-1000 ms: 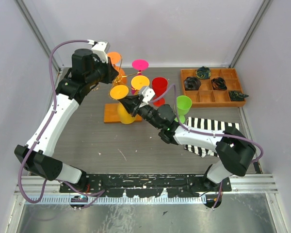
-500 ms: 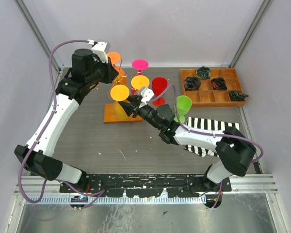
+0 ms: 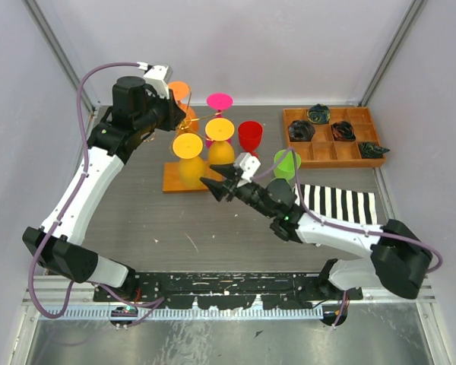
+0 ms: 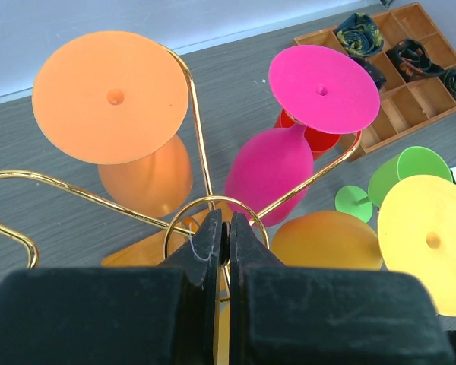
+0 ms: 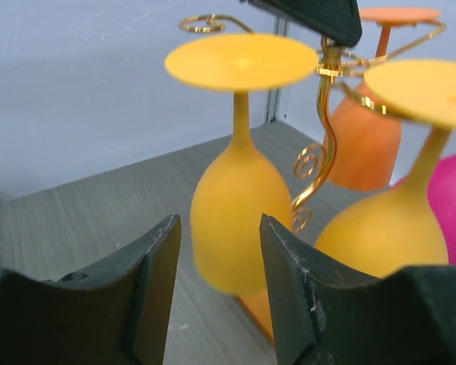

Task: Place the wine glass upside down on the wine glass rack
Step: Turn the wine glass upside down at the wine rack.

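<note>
four glasses [image 3: 187, 144] on rack [image 3: 171, 182], two off

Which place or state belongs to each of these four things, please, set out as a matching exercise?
Things:
1. pink glass
2. red glass
3. left pincer
4. right pincer

Places or states:
A. open, holding nothing
B. upright on the table
C. upside down on the wine glass rack
D. shut, at the rack's top

Pairs: 1-C, 2-B, 3-D, 4-A.
</note>
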